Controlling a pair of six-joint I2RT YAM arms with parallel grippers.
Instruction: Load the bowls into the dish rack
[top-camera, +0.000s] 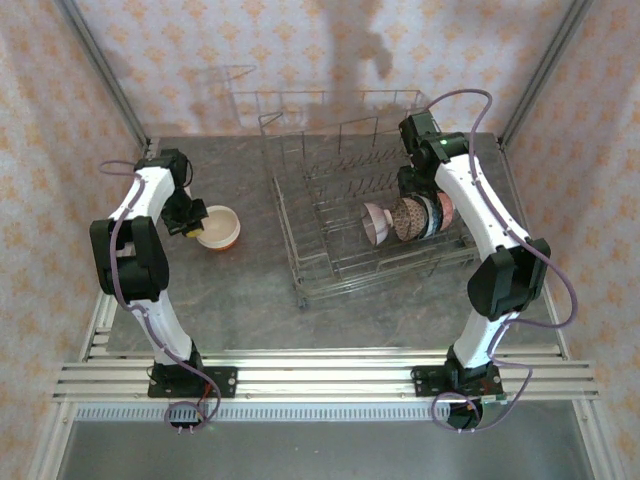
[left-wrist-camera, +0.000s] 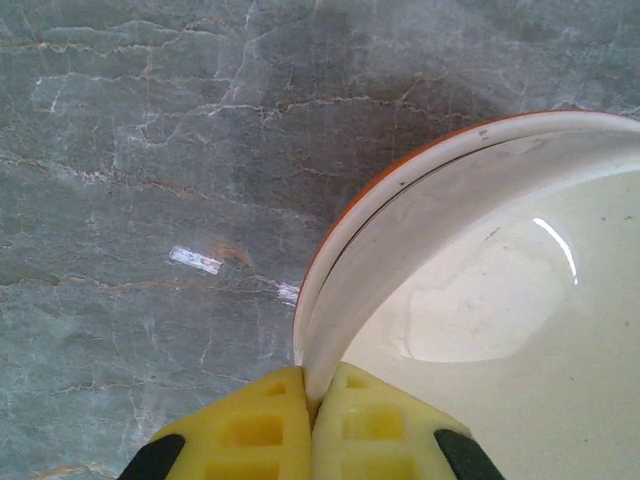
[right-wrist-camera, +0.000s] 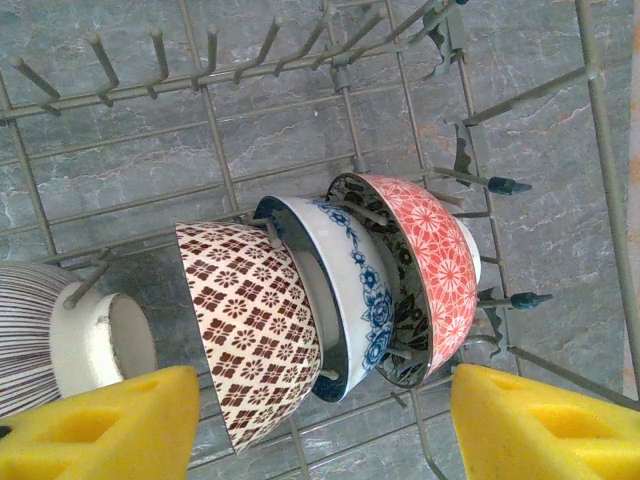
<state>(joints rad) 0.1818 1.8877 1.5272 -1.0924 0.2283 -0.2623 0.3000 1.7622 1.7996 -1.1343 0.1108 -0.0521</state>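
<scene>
An orange bowl with a cream inside sits on the table left of the dish rack. My left gripper is shut on its left rim; the wrist view shows the rim pinched between the yellow fingers. Several bowls stand on edge in the rack: a striped one, a brown-patterned one, a blue-flowered one and a red-patterned one. My right gripper hangs open above them, holding nothing.
The rack's tall wire sides and rows of upright tines surround the right gripper. Bare grey marble table lies left of and in front of the orange bowl. Patterned walls close in the back and sides.
</scene>
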